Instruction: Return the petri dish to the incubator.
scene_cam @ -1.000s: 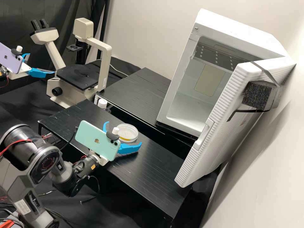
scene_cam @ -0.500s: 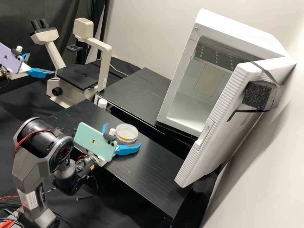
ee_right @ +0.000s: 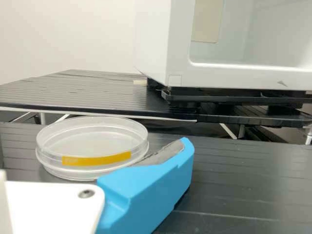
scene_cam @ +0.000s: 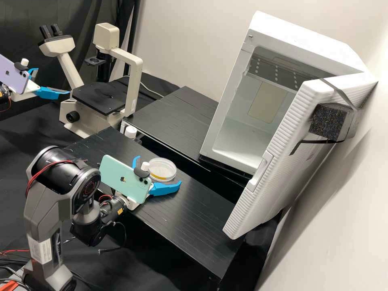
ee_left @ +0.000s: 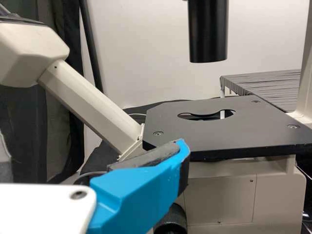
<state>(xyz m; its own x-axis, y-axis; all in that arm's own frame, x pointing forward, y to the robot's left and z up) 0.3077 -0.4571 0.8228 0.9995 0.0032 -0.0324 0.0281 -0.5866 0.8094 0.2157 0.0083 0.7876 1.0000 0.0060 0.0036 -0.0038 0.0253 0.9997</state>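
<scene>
Between the spread fingers of the right hand (scene_cam: 159, 171), dish observed: clear, round petri dish (scene_cam: 162, 165), flat on the near desk (scene_cam: 194, 218) and not gripped; contact with either finger cannot be told. Right hand wide. Labelling: yellow strip (ee_right: 97, 159) on the dish wall, facing the right hand, faint print; small orange sticker (scene_cam: 120, 211) behind that hand, white label (scene_cam: 41, 249) lower on its arm; logo on the back of the teal phone (scene_cam: 115, 173) mounted above the hand. Left hand (scene_cam: 53, 81) also wide, nothing in it, with a purple phone (scene_cam: 12, 74) mounted above, logo likewise. High view, beyond the right hand and past the dish: incubator (scene_cam: 299, 36), its door (scene_cam: 279, 161) standing open, with a dark foam block (scene_cam: 328, 121) strapped to the outside. Right wrist view, beyond the same hand: black base (ee_right: 229, 95) beneath the incubator, and the dish's stacked rims up close. Left wrist view, ahead of the left hand: black microscope stage (ee_left: 263, 139) with its opening, black cylinder (ee_left: 208, 31) above. Surfaces: near desk black with fine parallel lines; far desk (scene_cam: 173, 117), similarly lined, lies beyond the right hand. Room: pale wall (scene_cam: 182, 40) behind the incubator, dark curtain (scene_cam: 20, 20) past the left hand.
</scene>
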